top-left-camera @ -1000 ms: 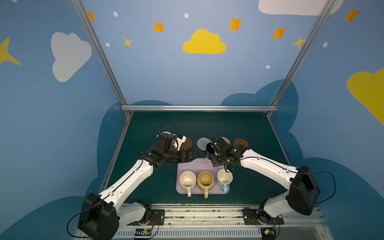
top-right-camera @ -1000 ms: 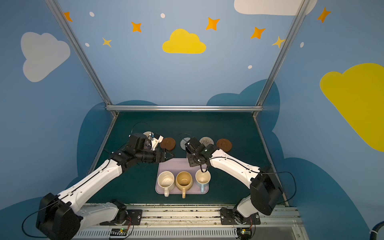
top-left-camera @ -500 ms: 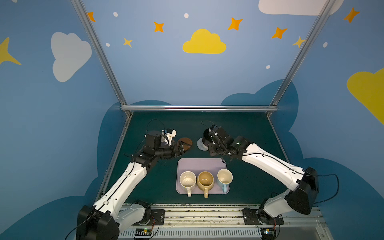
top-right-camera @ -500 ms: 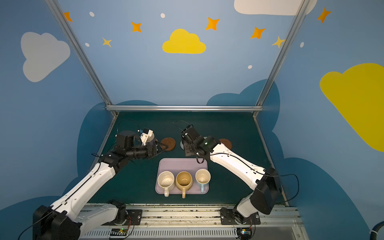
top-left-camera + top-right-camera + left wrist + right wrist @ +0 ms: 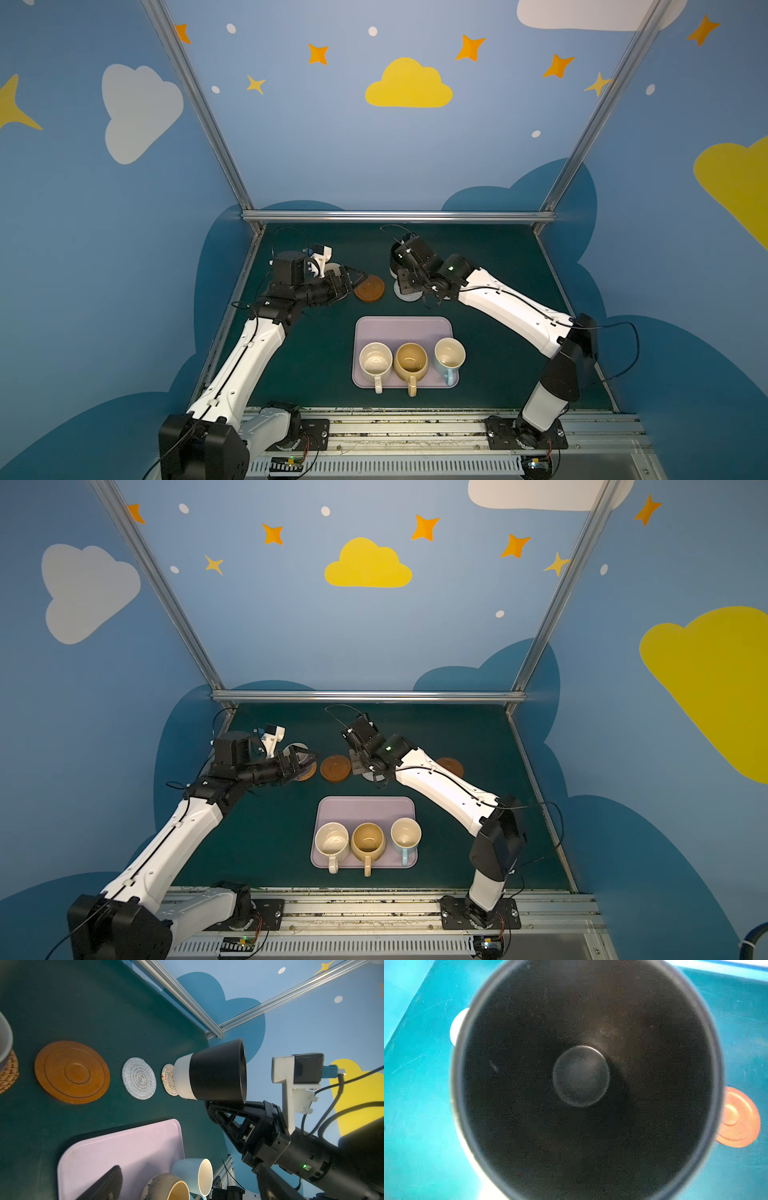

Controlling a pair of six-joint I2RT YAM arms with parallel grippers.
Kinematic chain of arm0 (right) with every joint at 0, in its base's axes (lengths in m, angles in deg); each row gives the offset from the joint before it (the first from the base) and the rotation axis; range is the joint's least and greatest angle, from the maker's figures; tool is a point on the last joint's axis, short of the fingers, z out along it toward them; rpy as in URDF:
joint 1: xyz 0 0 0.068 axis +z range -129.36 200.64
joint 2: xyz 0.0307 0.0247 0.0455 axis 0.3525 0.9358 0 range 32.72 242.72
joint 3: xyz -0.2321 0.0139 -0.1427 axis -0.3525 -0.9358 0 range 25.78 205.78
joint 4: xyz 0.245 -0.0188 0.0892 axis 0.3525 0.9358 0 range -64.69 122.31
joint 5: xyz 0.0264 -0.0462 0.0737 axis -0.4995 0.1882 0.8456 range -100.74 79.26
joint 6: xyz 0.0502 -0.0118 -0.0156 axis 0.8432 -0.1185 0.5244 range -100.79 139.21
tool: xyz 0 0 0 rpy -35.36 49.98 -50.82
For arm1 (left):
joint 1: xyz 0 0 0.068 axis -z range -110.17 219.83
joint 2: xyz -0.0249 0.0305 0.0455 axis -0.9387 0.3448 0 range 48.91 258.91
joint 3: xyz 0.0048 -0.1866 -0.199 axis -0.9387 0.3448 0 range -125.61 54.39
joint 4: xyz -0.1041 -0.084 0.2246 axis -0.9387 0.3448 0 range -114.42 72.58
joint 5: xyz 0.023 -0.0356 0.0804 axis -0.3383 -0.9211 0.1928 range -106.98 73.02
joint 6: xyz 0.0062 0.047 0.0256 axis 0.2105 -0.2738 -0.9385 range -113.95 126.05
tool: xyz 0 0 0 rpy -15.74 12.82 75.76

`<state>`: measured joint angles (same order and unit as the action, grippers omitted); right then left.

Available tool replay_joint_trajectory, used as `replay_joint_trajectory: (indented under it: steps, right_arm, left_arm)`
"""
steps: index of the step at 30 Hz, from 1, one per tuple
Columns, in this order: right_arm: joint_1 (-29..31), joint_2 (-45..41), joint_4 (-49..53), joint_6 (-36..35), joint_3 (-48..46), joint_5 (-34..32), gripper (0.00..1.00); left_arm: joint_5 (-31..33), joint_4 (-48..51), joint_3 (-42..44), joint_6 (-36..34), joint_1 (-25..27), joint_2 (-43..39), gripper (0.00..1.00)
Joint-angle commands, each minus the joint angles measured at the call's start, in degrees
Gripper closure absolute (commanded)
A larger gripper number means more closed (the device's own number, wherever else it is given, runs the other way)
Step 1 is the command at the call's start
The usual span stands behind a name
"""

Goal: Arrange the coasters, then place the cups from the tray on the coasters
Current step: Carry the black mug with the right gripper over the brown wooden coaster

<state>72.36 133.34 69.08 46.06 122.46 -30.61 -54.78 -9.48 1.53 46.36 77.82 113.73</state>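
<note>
With the right gripper (image 5: 227, 1103) clamped on the rim of the black mug (image 5: 216, 1070), which hangs by the grey coaster (image 5: 167, 1079), lower it straight, level and centred before letting go, while the left gripper (image 5: 309, 761) gapes wide, empty.

A dark green tabletop (image 5: 511, 249) filled the lower middle of the frame. Behind it, a blue wall (image 5: 332, 158) carried a yellow cloud (image 5: 408, 85) at upper centre, a white cloud (image 5: 139, 110) at upper left, and orange stars (image 5: 469, 46). A silver bar (image 5: 395, 216) crossed the wall's foot.
</note>
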Motion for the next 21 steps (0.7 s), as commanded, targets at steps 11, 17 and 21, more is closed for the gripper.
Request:
replay_joint_trajectory:
  steps: [11,17,21]
  right_arm:
    - [1.7,10.5,2.8,3.2,16.3,-2.8,1.00]
    - [2.0,15.5,4.1,4.2,21.4,-1.6,1.00]
    - [2.2,19.6,7.1,6.1,26.1,-1.3,1.00]
  left_arm:
    - [-1.8,-1.2,-0.3,-1.2,-4.5,1.5,0.00]
    - [-2.6,-3.2,0.4,-0.1,-7.2,1.5,0.00]
    - [-2.0,-5.6,1.8,1.9,-8.2,1.3,0.00]
